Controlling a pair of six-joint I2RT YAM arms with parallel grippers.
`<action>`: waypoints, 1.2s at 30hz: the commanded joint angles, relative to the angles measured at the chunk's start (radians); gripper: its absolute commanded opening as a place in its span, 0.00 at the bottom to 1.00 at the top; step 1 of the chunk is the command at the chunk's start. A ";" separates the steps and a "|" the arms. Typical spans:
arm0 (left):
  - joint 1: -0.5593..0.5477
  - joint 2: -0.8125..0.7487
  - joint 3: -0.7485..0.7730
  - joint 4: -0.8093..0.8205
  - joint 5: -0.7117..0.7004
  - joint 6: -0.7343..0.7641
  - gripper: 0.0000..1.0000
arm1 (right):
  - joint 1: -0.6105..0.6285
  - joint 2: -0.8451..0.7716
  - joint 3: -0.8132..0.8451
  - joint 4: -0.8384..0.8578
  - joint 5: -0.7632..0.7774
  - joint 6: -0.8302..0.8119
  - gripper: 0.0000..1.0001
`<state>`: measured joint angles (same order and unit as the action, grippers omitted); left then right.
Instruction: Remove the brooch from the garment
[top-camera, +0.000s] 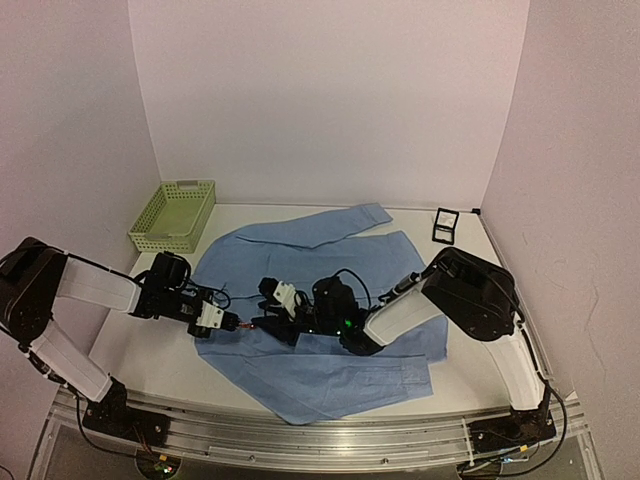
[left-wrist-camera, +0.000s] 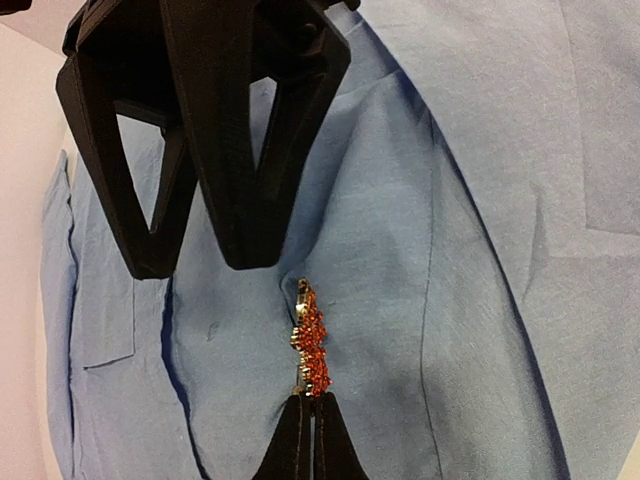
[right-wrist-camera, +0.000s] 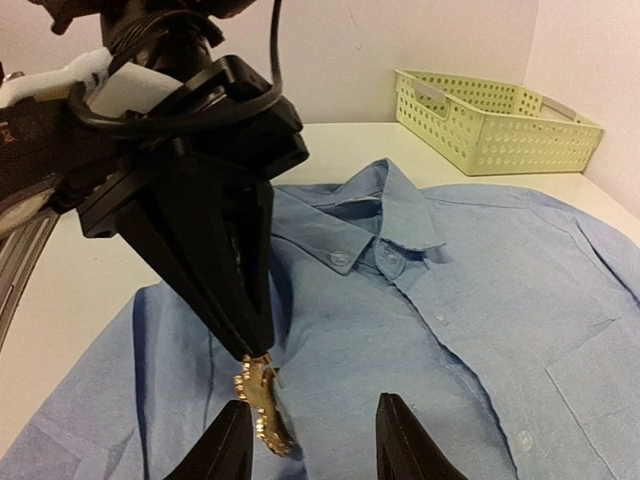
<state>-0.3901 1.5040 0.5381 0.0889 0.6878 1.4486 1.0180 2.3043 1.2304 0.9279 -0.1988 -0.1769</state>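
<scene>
Tension is your guide: with the left gripper (left-wrist-camera: 312, 405) clamped on the brooch (left-wrist-camera: 310, 345), fastened to the garment (left-wrist-camera: 480, 300) near the collar (right-wrist-camera: 385, 215), hold your part-open right gripper (right-wrist-camera: 312, 402) beside it and draw it out gently.

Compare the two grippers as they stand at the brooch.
The left gripper is shut, pinching one end of the brooch; the right gripper is open, gripping nothing, the brooch beside one finger. The left gripper comes in from the edge of the blue shirt; the right gripper reaches across it. Both hang low over the shirt, tips facing each other.
</scene>
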 joint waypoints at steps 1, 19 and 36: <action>-0.003 -0.055 -0.064 0.145 0.000 0.086 0.00 | 0.083 0.007 -0.006 0.040 0.092 -0.110 0.41; -0.003 -0.100 -0.284 0.498 0.024 0.180 0.00 | 0.131 0.036 -0.019 0.018 0.275 -0.167 0.31; -0.003 -0.113 -0.365 0.575 0.063 0.297 0.00 | 0.169 0.086 0.035 -0.016 0.368 -0.218 0.31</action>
<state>-0.3901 1.4044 0.1906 0.6094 0.7042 1.6940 1.1809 2.3701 1.2257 0.9122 0.1366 -0.3773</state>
